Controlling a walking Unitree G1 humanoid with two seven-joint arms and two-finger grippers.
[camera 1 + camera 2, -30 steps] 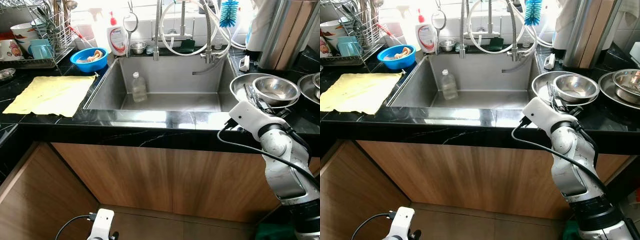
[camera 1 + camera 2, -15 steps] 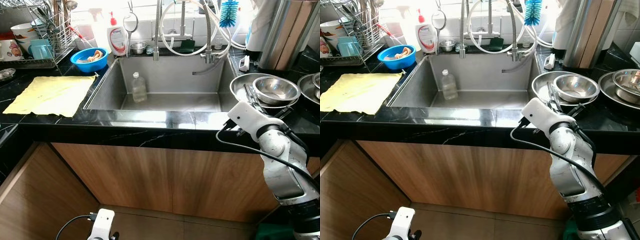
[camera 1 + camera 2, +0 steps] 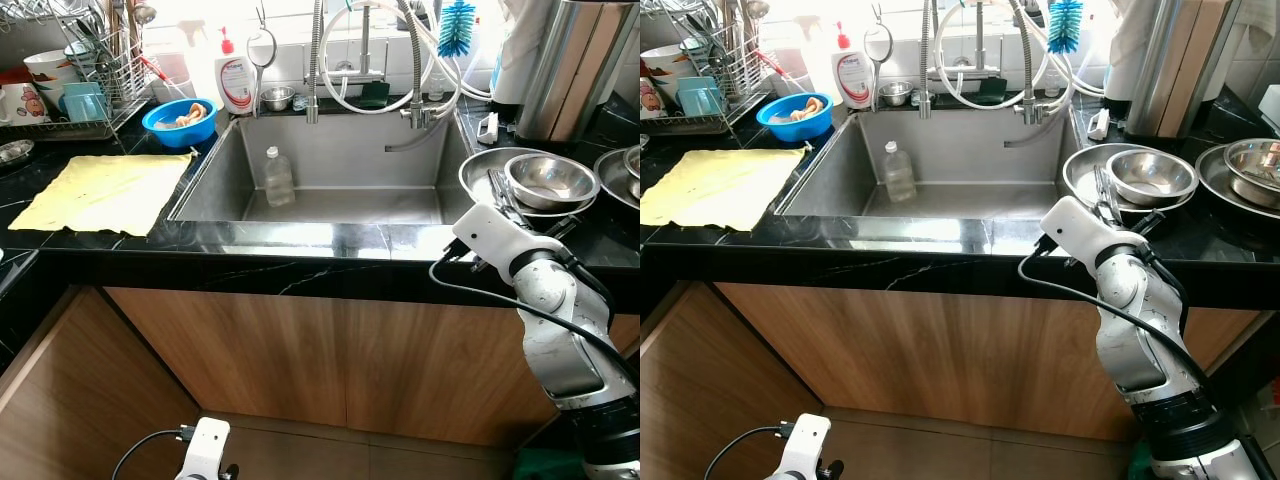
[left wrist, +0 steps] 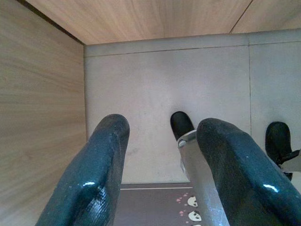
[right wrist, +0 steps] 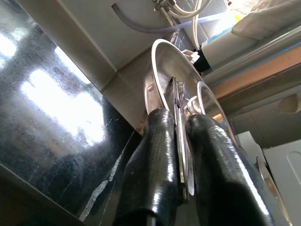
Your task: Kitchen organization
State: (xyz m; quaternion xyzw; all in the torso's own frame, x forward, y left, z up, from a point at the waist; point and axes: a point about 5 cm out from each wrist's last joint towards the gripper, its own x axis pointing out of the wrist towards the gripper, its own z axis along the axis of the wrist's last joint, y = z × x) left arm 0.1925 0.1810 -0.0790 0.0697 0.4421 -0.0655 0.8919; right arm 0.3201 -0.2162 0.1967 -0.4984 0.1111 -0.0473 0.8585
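Observation:
On the counter right of the sink lies a wide steel dish (image 3: 476, 170) with a smaller steel bowl (image 3: 552, 178) nested in it. My right gripper (image 3: 497, 188) reaches over the dish's near rim. In the right wrist view its fingers (image 5: 160, 141) are shut on a thin flat metal utensil (image 5: 179, 101) that stands on edge and points into the dish. My left arm (image 3: 205, 450) hangs low by the cabinet front. The left gripper (image 4: 160, 132) is open above the floor, with nothing between its fingers.
A clear plastic bottle (image 3: 278, 176) stands in the steel sink (image 3: 340, 205). Left of the sink lie a yellow cloth (image 3: 105, 190), a blue bowl (image 3: 180, 116), a soap bottle (image 3: 235, 78) and a dish rack (image 3: 90, 75). More steel bowls (image 3: 622, 170) sit far right.
The right gripper has stayed in place, and its grip on the utensil is unchanged. The left arm has not moved.

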